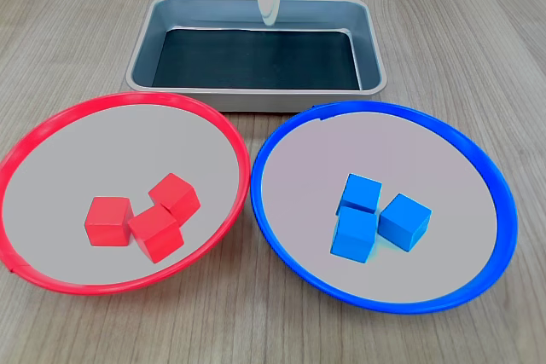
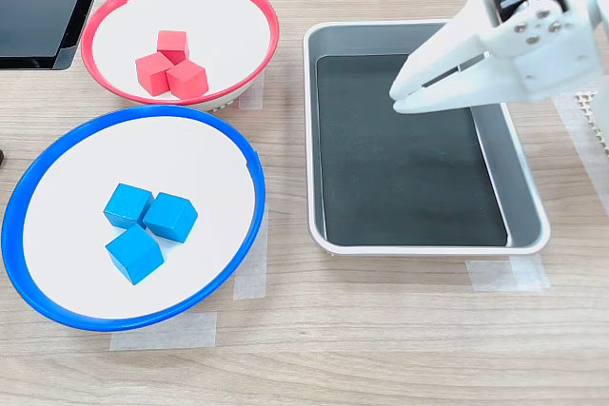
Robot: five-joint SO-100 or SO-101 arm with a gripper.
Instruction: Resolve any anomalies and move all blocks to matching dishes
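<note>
**End effector clear of the dishes; all blocks sorted by colour**

The end effector [image 2: 404, 97] hangs above the grey metal tray [image 2: 528, 197] in the second exterior view, its two white fingers brought almost together at the tips and gripping nothing; no block sits between them. In the first exterior view only its pale tip shows at 12 o'clock, over the far rim of the tray; the jaw gap cannot be judged there. The position reads as a parked pose, judged from the absence of any load and the distance from both dishes.

The tray holds only its dark liner; no block is visible in it. The three red blocks [image 2: 171, 66] lie clustered and touching in the red-rimmed dish [image 2: 257, 7], at 10 o'clock in the second exterior view; the three blue blocks [image 2: 145, 225] lie clustered in the blue-rimmed dish [image 2: 249, 164], at 8 o'clock. Each colour rests in its matching dish, so the task appears complete; no misplaced block is visible.

The bench [image 2: 381, 349] is pale wood-grain laminate; strips of clear tape mark the dish and tray positions, presumably to fix the layout. A dark flat object [image 2: 43, 7] occupies the corner at 10 o'clock; little of the room beyond is visible.
</note>
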